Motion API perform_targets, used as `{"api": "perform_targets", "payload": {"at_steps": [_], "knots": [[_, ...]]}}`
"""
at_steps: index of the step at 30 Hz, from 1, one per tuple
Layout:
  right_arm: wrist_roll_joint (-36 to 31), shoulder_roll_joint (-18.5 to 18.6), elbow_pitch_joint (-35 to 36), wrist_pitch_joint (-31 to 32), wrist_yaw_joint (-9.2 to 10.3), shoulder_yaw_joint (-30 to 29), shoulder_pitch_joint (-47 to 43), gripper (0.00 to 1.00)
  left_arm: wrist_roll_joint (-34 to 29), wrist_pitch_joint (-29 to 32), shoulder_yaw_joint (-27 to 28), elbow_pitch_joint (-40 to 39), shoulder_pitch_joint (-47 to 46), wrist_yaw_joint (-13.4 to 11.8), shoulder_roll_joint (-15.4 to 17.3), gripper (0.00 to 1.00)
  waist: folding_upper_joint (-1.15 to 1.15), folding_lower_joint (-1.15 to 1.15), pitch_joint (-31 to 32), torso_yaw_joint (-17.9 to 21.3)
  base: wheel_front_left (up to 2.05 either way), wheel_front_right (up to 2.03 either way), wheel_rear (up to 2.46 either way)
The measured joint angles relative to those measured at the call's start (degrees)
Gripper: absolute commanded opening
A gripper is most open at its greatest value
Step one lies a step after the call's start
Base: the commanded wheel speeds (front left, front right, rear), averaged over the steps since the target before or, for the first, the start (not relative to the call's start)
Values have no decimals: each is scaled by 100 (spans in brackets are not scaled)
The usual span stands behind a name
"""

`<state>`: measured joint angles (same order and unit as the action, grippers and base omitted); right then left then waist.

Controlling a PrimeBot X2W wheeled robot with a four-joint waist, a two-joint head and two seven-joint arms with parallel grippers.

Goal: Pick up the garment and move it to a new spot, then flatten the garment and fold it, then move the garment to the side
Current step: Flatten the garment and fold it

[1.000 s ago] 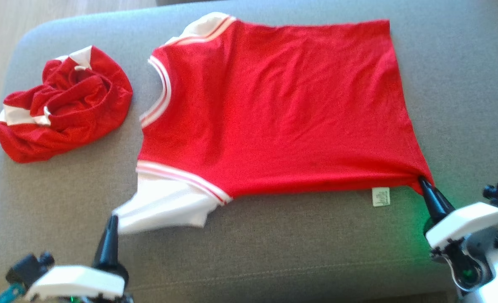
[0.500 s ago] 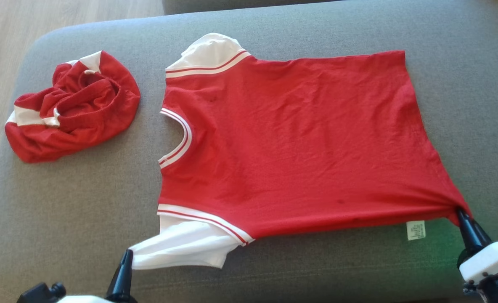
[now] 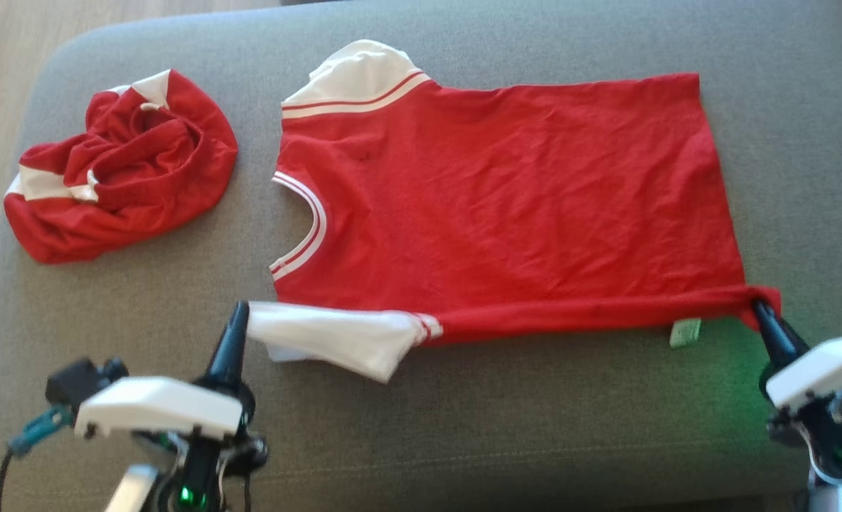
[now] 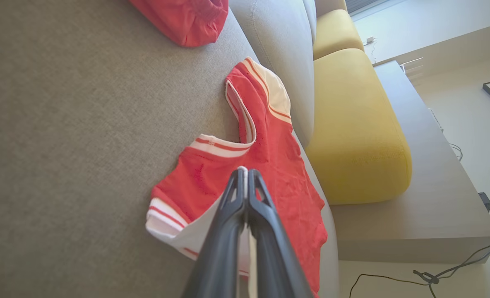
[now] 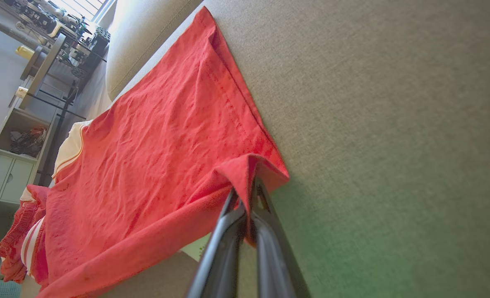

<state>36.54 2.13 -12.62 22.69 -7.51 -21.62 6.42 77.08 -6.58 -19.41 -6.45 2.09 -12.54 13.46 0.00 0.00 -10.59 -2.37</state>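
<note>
My left gripper (image 3: pixel 240 313) pinches the garment's (image 3: pixel 506 199) white sleeve (image 3: pixel 336 338) | my right gripper (image 3: pixel 761 309) pinches its hem corner | garment red with white striped trim, spread on the grey sofa (image 3: pixel 535 427), its near edge folded over | head view: crumpled red garment (image 3: pixel 122 167) beside it | left wrist view: yellow cushion (image 4: pixel 352 124) beyond the sofa

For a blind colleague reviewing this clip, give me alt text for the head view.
A red T-shirt lies spread on a grey sofa cushion, the left gripper pinching its white sleeve and the right gripper its hem corner. A crumpled red garment sits to its left.
</note>
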Motion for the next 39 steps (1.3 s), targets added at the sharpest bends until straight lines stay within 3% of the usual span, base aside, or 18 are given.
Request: {"api": "perform_targets", "payload": {"at_steps": [7, 12, 13, 14, 15, 16, 17, 18, 19, 24, 28, 33, 39], "knots": [[-168, 1, -558, -8, 1, -80, 854, 0, -53, 18, -7, 723, -945, 208, -147, 0, 0, 0, -281, -48, 0, 0, 0], [-316, 5, -717, -8, 1, -207, 1396, 0, -212, -25, -37, 1192, -1534, 512, -219, 0, 0, 0, -471, -103, 0, 0, 0], [-339, 5, -750, -8, 1, -208, 1484, 10, -230, -58, -37, 1284, -1634, 561, -232, 0, 0, 0, -503, -108, 0, 0, 0], [-367, 5, -798, -8, 1, -209, 1572, 29, -240, -65, -35, 1399, -1731, 610, -253, 0, 0, 0, -534, -110, 0, 0, 0], [-386, 5, -842, -8, 1, -212, 1647, 75, -240, -67, -35, 1507, -1820, 662, -275, 0, 0, 0, -560, -110, 0, 0, 0], [-388, 8, -880, -8, 1, -210, 1707, 100, -241, -80, -41, 1607, -1895, 713, -297, 18, 0, 0, -583, -110, 0, 0, 0], [-386, 8, -916, -9, 1, -207, 1762, 100, -267, -109, -56, 1692, -1956, 761, -303, 49, 0, 0, -603, -108, 0, 0, 0], [-383, 8, -939, -38, 1, -201, 1807, 100, -323, -110, -70, 1788, -2012, 813, -307, 91, 0, 0, -617, -107, 0, 0, 0], [-367, 8, -950, -88, 1, -188, 1838, 100, -359, -132, -77, 1856, -2049, 855, -311, 100, 0, 0, -623, -105, 0, 0, 0], [124, 33, -711, -328, 1, 254, 1875, 100, -638, -471, -134, 2085, -2145, 1265, -313, 100, 0, 0, -585, -95, 0, 0, 0], [34, 38, -534, -547, 1, 387, 1619, 100, -928, -658, -158, 2271, -2045, 1406, -302, 100, 0, 0, -472, -67, 0, 0, 0], [-346, 79, -505, -778, 2, 261, 999, 100, -1459, -716, -415, 2314, -1521, 1333, -278, 100, 0, 0, -354, -30, 0, 0, 0], [-861, 77, -579, -924, 1, 92, 957, 100, -1746, -721, -675, 2565, -1142, 1149, -302, 100, 0, 0, -315, -18, 0, 0, 0]]}}
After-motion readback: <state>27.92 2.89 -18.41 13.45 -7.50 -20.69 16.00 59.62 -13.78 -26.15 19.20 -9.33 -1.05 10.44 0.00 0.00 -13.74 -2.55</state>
